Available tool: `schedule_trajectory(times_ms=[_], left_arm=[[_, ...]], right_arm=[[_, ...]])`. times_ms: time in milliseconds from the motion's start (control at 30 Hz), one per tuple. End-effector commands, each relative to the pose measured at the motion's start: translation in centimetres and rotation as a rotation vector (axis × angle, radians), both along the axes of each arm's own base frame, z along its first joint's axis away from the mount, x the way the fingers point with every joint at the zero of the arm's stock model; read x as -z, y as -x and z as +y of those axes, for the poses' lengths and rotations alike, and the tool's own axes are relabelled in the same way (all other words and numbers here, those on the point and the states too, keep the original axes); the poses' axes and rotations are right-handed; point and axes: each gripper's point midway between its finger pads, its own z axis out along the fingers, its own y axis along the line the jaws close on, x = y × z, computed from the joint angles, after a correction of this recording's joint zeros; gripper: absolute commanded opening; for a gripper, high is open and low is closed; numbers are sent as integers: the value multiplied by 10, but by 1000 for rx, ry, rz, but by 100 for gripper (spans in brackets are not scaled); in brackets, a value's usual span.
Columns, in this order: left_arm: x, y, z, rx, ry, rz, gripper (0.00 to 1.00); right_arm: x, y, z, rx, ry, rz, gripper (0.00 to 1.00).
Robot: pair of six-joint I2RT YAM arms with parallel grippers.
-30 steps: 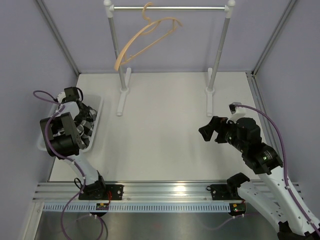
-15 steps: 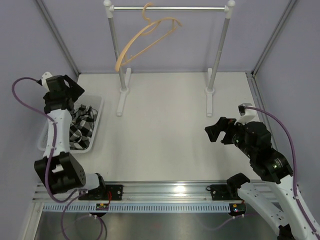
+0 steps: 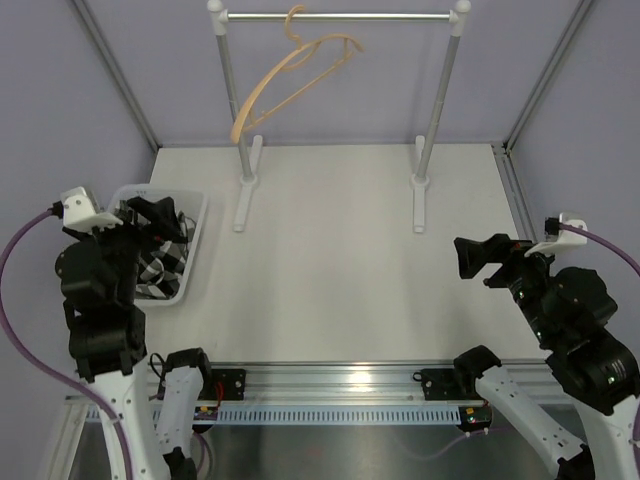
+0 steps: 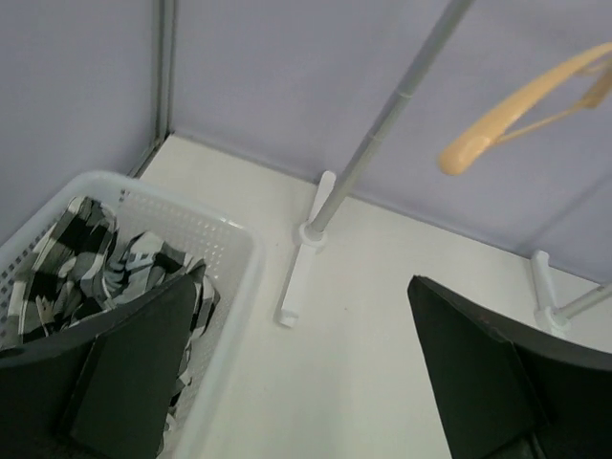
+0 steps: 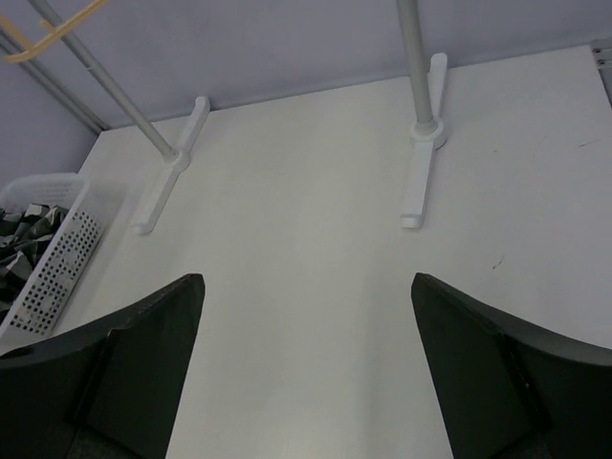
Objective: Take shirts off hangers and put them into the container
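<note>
Top external | shirt (image 3: 162, 268): black-and-white check, crumpled inside white slotted basket (image 3: 196, 240) at the worktop's (image 3: 330, 260) left edge | hanger (image 3: 290, 80): tan wood, bare, hooked on rail (image 3: 380, 16) | left tool (image 4: 306, 280): jaws wide, empty, over basket | right tool (image 5: 306, 279): jaws wide, empty | worktop matte white, walls pale lilac

Soft cloth shirt (image 4: 96, 258) in matt perforated plastic basket (image 4: 251, 263); smooth wooden hanger (image 4: 497, 124).

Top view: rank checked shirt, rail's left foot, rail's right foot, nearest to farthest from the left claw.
1. checked shirt, in the basket, beside the left claw.
2. rail's left foot, centre-left.
3. rail's right foot, right side.
</note>
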Motion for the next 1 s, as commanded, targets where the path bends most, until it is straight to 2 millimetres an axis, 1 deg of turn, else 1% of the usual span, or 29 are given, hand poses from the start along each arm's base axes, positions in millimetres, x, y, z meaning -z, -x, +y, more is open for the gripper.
schedule_trajectory(times_ms=[0,33,100,167,200,233,300,333,367,400,433,467,500,533,567,600,633,700,733,800,967], left_arm=[[9,22,-29,145,-66,29,99],[11,29,-37,179,-75,31,99],[7,44,-40,183,-87,5,99],[7,56,-45,203,-97,0,99],[3,66,-41,178,-104,-23,99],[5,73,-43,188,-107,-22,99],[5,84,-38,163,-111,-37,99],[6,94,-36,159,-114,-51,99],[7,99,-35,157,-114,-58,99],[10,102,-33,151,-115,-56,99],[12,111,-31,146,-115,-70,99],[14,114,-28,127,-113,-77,99],[22,114,-26,122,-113,-67,99],[24,121,-25,119,-110,-85,99],[29,122,-23,113,-111,-80,99],[39,121,-20,99,-112,-58,99],[41,123,-18,89,-107,-66,99],[49,121,-16,75,-108,-51,99],[57,117,-16,77,-109,-30,99],[61,114,-17,80,-106,-18,99],[61,111,-17,77,-100,-6,99]], right_arm=[[-17,13,-27,90,41,-57,99],[-18,18,-33,105,51,-66,100],[-21,22,-44,144,61,-79,99],[-19,27,-52,173,71,-87,100],[-17,29,-54,175,77,-88,99],[-16,32,-56,177,75,-92,99],[-10,32,-58,192,81,-86,99],[-10,36,-60,191,75,-102,99],[-6,36,-61,194,78,-101,99],[-6,39,-62,193,73,-114,99],[-7,39,-61,184,68,-127,100],[-5,40,-58,169,70,-131,99],[-4,40,-58,164,66,-134,99],[-5,41,-59,166,64,-140,100],[-5,42,-59,166,62,-143,99],[-5,42,-60,168,66,-143,100],[-6,43,-60,170,62,-151,100],[-8,45,-60,164,58,-164,99],[-11,47,-61,162,51,-180,100],[-13,48,-60,155,50,-194,99],[-14,48,-58,142,47,-199,100]])
